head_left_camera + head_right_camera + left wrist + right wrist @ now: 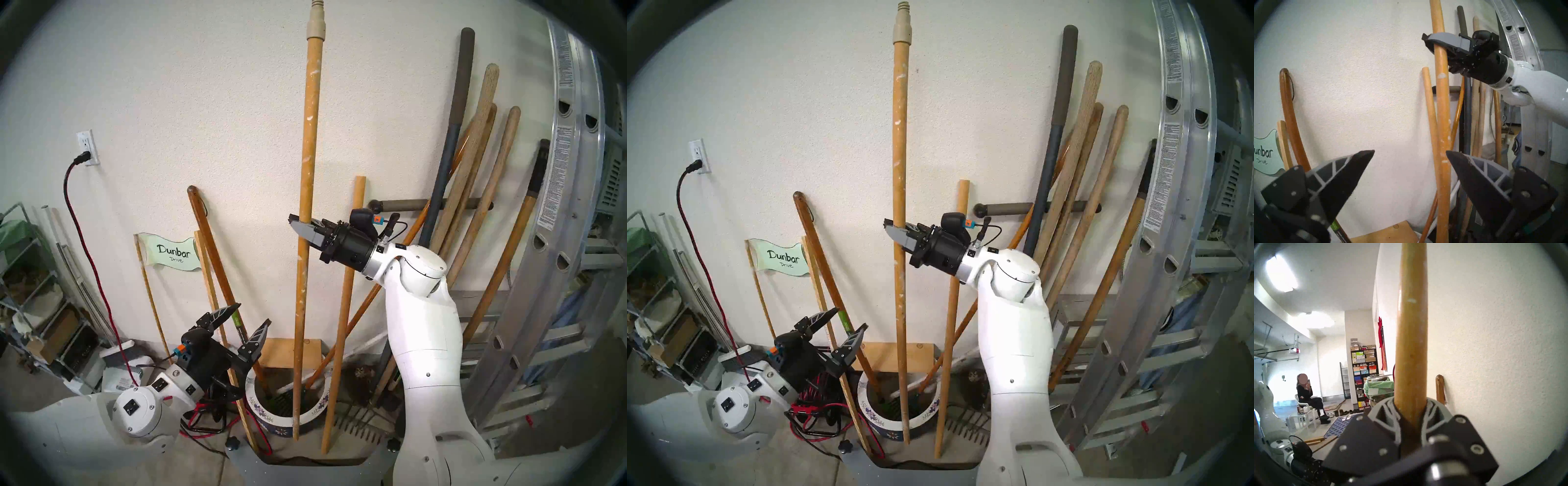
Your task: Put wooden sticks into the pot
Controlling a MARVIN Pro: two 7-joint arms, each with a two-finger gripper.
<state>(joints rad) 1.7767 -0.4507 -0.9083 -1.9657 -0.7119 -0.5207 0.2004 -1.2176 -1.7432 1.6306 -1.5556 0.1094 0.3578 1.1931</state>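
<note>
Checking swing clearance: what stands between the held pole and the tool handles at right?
The plain pole and the right gripper clamping the held pole, shown in both head views.

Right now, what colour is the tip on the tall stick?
Cream tip, clearest in the right head view.

Sign text: "Dunbar Drive", hand-lettered in dark script on a pale green wavy sign (171, 254) mounted on a thin stake against the wall.
Ladder labels: printed stickers on the aluminium ladder (573, 142), print too small to read.
</note>
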